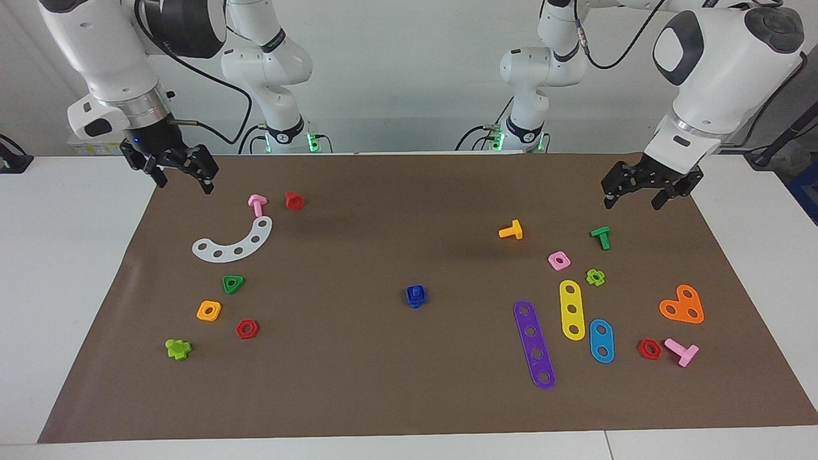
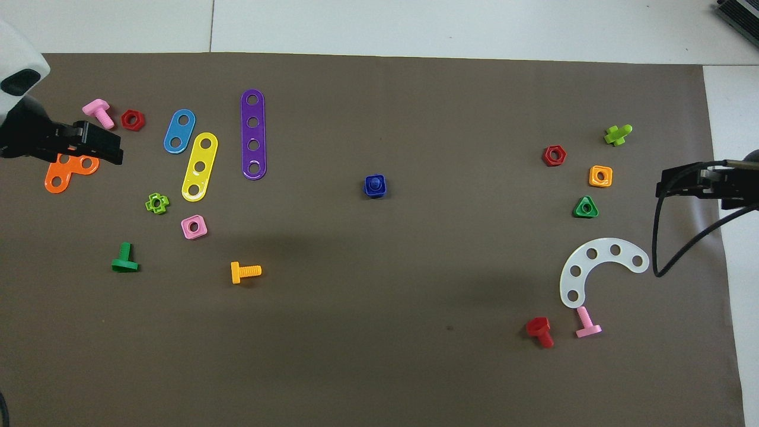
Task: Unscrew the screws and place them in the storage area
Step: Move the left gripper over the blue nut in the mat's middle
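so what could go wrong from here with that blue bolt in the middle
1. The blue bolt sits threaded in its blue nut in the middle of the brown paper, apart from both open hands, left hand and right hand; gripping one piece alone could just spin or lift both.
2. The assembly is small, so a hand slightly off could knock it over.

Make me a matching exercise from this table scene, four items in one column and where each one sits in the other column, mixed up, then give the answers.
Items:
1. blue screw
2. white curved strip
3. purple four-hole strip
4. left gripper

Places:
A. beside the yellow strip, toward the left arm's end
B. alone in the middle of the brown paper
C. raised over the paper's edge, above the orange L-shaped piece
D. just beside the pink screw, toward the right arm's end

Pairs: 1-B, 2-D, 3-A, 4-C
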Action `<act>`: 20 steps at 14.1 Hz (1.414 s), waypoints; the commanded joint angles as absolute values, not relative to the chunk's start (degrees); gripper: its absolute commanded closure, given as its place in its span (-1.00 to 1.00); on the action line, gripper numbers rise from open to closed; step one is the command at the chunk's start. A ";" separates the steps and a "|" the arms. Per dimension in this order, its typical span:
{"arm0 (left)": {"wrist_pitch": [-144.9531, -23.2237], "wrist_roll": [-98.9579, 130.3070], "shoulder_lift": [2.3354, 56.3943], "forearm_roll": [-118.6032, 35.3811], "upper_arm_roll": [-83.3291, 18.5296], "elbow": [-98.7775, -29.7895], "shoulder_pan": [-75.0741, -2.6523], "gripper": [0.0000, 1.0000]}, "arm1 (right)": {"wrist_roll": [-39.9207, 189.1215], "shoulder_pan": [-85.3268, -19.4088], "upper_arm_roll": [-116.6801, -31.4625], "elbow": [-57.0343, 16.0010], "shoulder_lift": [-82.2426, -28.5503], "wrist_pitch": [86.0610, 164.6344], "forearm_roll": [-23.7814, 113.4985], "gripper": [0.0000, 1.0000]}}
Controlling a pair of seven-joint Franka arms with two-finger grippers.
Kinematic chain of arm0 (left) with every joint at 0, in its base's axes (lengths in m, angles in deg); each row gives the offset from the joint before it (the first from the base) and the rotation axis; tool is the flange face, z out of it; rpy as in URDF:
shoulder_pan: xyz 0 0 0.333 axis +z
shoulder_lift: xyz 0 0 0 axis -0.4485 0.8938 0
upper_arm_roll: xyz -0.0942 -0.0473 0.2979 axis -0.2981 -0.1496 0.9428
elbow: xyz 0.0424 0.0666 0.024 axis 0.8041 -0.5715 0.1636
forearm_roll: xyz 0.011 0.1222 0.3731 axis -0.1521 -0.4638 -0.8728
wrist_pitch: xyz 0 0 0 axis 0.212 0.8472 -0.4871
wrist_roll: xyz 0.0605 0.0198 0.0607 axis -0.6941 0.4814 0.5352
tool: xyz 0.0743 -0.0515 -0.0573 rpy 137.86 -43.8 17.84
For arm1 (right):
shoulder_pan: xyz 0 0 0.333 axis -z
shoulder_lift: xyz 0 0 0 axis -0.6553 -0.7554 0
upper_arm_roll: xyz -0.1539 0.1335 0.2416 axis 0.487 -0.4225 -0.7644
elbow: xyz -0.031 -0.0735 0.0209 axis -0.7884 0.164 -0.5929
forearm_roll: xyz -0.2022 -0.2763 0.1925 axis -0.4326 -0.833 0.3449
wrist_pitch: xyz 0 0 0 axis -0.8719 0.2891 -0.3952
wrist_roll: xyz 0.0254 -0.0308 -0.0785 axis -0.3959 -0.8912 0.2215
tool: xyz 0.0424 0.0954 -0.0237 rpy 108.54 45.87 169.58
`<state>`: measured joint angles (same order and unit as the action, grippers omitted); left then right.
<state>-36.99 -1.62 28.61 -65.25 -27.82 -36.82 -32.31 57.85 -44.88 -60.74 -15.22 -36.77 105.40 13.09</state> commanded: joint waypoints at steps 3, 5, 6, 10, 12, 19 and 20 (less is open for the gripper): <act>-38.43 -1.79 26.78 -66.04 -27.61 -39.37 -32.89 -1.00 | 57.02 -45.07 -61.07 -12.30 -36.98 101.79 16.38 -1.00; -38.60 -1.62 26.51 -65.96 -27.79 -40.51 -33.32 -1.00 | 56.76 -45.07 -61.07 -13.09 -36.72 102.14 16.47 -1.00; -39.13 -1.53 25.82 -65.96 -27.88 -41.73 -33.59 -1.00 | 56.58 -44.64 -61.07 -13.35 -36.54 102.14 16.81 -1.00; -45.53 8.27 23.61 -65.96 -28.14 -49.64 -40.07 -1.00 | 57.28 -45.07 -61.07 -13.44 -36.45 101.62 16.91 -1.00; -46.77 12.61 24.92 -65.96 -28.05 -49.92 -44.90 -1.00 | 57.20 -45.07 -61.07 -13.44 -36.45 101.62 16.91 -1.00; -55.13 30.01 34.92 -63.33 -28.06 -45.64 -56.25 -0.98 | 57.20 -44.99 -61.07 -13.44 -36.45 101.62 16.91 -1.00; -55.30 34.29 39.65 -63.23 -27.88 -41.18 -57.92 -0.97 | 57.20 -44.99 -61.07 -13.44 -36.45 101.62 16.91 -1.00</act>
